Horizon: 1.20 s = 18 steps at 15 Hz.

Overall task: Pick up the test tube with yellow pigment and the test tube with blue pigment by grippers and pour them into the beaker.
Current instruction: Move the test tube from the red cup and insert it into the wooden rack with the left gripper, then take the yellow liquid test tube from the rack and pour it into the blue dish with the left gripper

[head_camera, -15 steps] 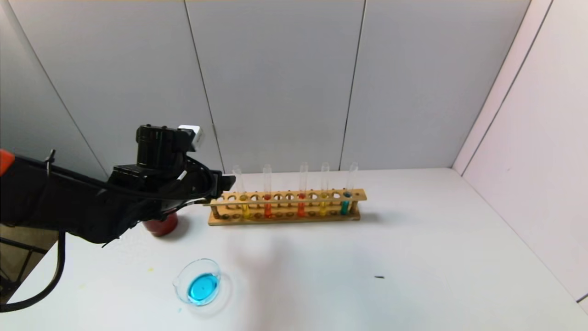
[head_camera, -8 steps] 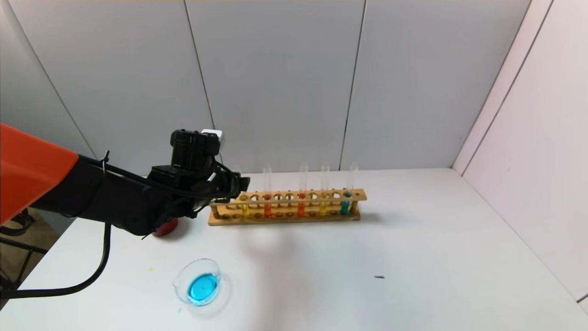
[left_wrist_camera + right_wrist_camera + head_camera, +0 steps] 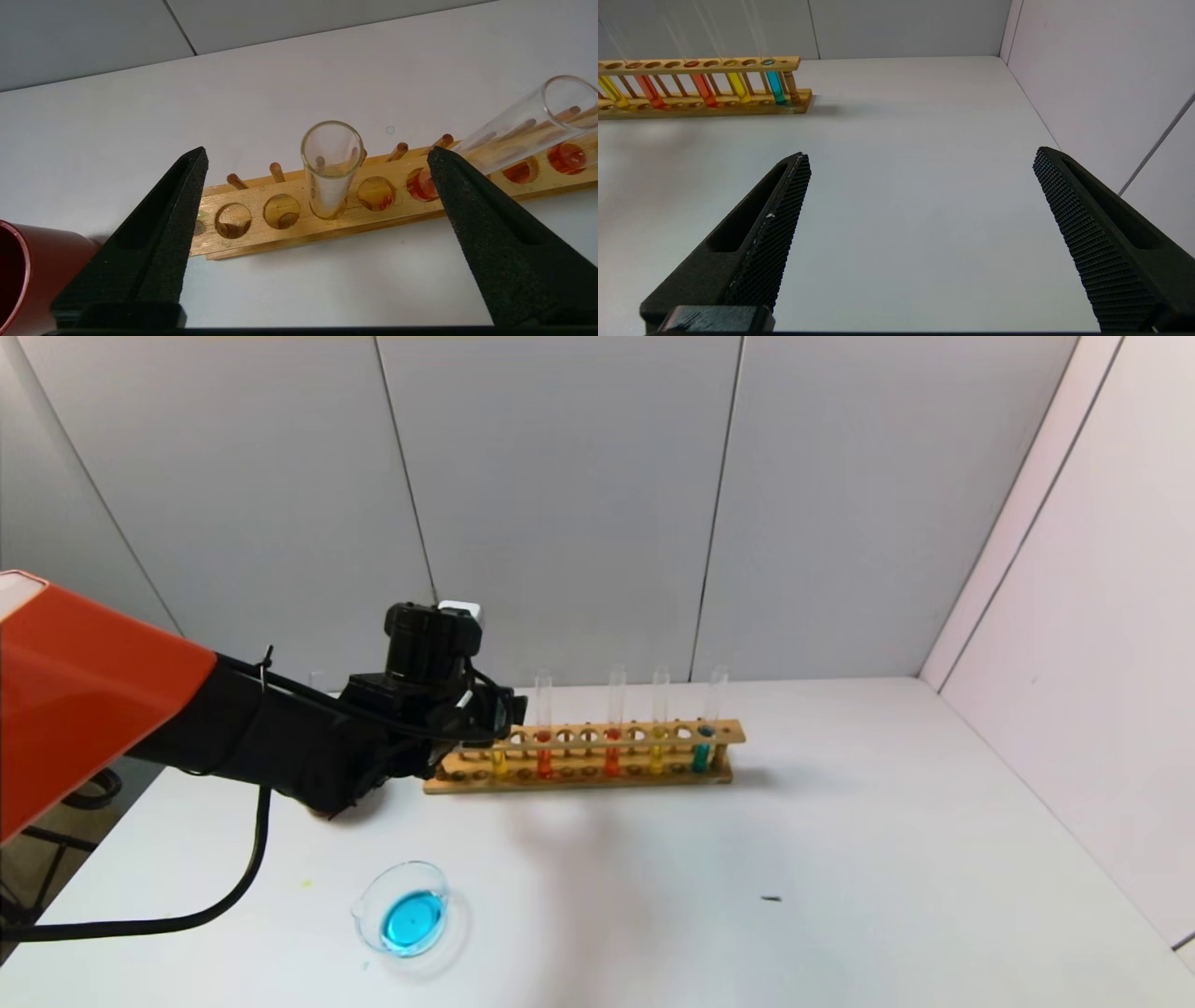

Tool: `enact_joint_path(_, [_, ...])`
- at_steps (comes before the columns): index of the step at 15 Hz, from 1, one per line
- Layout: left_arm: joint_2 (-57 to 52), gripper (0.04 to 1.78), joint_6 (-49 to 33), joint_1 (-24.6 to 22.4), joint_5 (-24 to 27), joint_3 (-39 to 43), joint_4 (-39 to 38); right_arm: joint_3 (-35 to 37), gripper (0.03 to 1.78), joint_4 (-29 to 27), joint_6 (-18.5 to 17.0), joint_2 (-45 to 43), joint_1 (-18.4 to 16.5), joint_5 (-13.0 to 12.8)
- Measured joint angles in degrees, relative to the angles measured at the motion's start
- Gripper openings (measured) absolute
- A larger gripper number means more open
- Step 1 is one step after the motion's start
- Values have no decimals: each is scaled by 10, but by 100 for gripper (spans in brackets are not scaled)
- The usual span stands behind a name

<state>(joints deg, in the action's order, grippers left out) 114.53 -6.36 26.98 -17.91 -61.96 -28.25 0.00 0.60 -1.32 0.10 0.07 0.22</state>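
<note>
My left gripper (image 3: 495, 712) is open at the left end of the wooden rack (image 3: 583, 775). In the left wrist view its jaws (image 3: 317, 154) stand wide apart on either side of the top of a clear tube (image 3: 331, 168), apart from it. That tube is the leftmost test tube with yellow pigment (image 3: 499, 763). A second yellow tube (image 3: 656, 758) and the test tube with blue pigment (image 3: 700, 754) stand further right. The beaker (image 3: 408, 919) holds blue liquid near the table's front left. My right gripper (image 3: 920, 156) is open and empty above bare table.
Two orange-red tubes (image 3: 544, 761) (image 3: 611, 758) stand in the rack between the yellow ones. A dark red cup (image 3: 14, 275) stands just left of the rack, mostly hidden by my left arm in the head view. A small dark speck (image 3: 770, 899) lies on the table.
My left arm has moved right and forward, from beside the red cup to the rack's left end. Its gripper now covers the top of the leftmost yellow tube.
</note>
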Motion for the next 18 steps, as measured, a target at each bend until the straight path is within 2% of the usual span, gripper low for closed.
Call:
enact_joint_path(2, [8,141,-1,7,-1,0,-1,0,174,0,0,0,0,0])
enact_joint_path(7, [19,54,-3,11,-4,-1,-16,0,174,0,0,0,0,0])
enact_joint_path(9, [20,31,-3,9,-4,-2,-17,0,174,0,0,0,0,0])
enact_joint_path(18, [-3,30,3,10,-6,-1,-7,0,174,0,0,0,0,0])
